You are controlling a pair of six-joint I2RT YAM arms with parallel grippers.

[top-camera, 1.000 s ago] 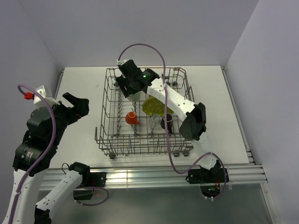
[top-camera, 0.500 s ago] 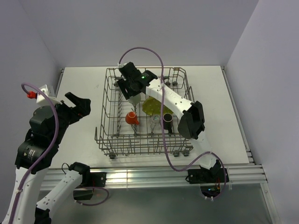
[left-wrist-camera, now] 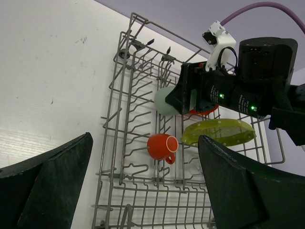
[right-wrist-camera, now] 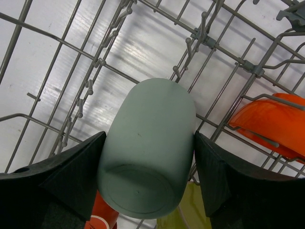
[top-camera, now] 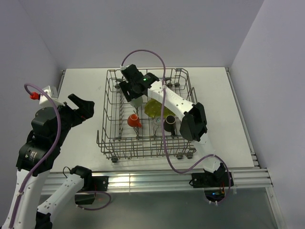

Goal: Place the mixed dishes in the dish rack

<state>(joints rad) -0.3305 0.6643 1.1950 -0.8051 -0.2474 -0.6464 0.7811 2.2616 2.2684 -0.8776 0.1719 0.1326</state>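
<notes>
Clamped on a pale green rounded cup (right-wrist-camera: 147,148) with the two black fingers (right-wrist-camera: 57,183) of the right gripper (right-wrist-camera: 148,162), one pad on each flank, the cup's base turned toward the lens in the middle of the right wrist frame. Held tilted inside the large grey wire dish rack (right-wrist-camera: 71,47), above its tines, at upper centre of the top frame. Just right of the cup in the wrist frame, an orange bowl (right-wrist-camera: 271,121) standing on edge between wires. Along the bottom edge, a sliver of the yellow-green scalloped plate (right-wrist-camera: 178,212) and part of a small orange handled cup (right-wrist-camera: 102,212). In the left wrist frame, spread wide with nothing between them: the dark fingers of the left gripper (left-wrist-camera: 143,191), at lower left and lower right, poised off the rack's side near the white table (left-wrist-camera: 47,62). Beyond them, at centre, the orange handled cup lying on its side in the rack, handle toward lower right, with the plate leaning on edge to its right and the bowl mostly hidden behind the right arm. In the top frame, toward the rack's lower edge: a dark brown mug (top-camera: 169,123), its mouth visible from above, and just left of it a clear glass (top-camera: 157,122), hard to make out through the wires. Rack resting on small wheels at the middle of the table.
</notes>
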